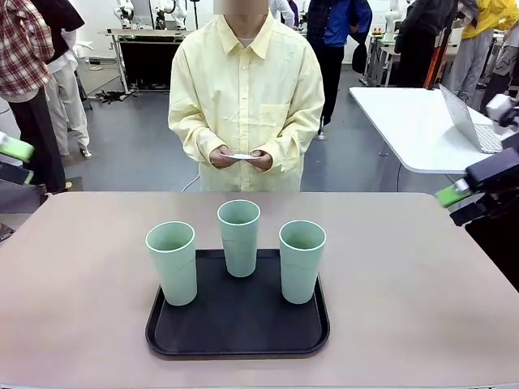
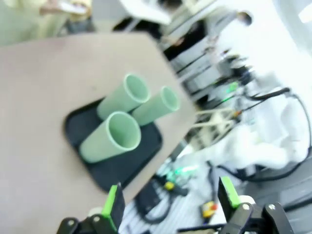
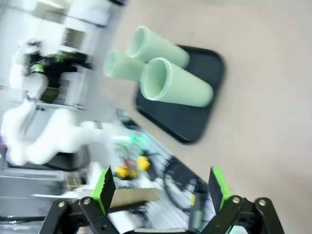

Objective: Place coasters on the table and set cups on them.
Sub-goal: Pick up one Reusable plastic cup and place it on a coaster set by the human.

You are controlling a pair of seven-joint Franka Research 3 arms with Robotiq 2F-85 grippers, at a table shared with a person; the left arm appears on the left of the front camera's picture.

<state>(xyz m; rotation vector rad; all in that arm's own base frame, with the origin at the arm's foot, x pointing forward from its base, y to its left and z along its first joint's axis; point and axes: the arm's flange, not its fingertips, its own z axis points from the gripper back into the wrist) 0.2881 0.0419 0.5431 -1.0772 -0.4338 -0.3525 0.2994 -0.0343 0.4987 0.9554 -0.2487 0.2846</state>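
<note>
Plainly nothing is done yet: the coasters lie flat in the person's hands at 12 o'clock, with none on the tabletop. All three cups stand on the black tray toward 6 o'clock, long axes vertical, mouths up. The left gripper at 9 o'clock and the right gripper at 3 o'clock hold their fingers wide and empty.

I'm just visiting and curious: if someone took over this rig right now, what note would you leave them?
Left gripper: open, empty.
Right gripper: open, empty.
Three mint-green cups stand upright on the black tray.
The person's hands hold something thin and white, probably coasters.
Done: no coaster on the table yet.
Left: lay coasters, set a cup on each.
</note>
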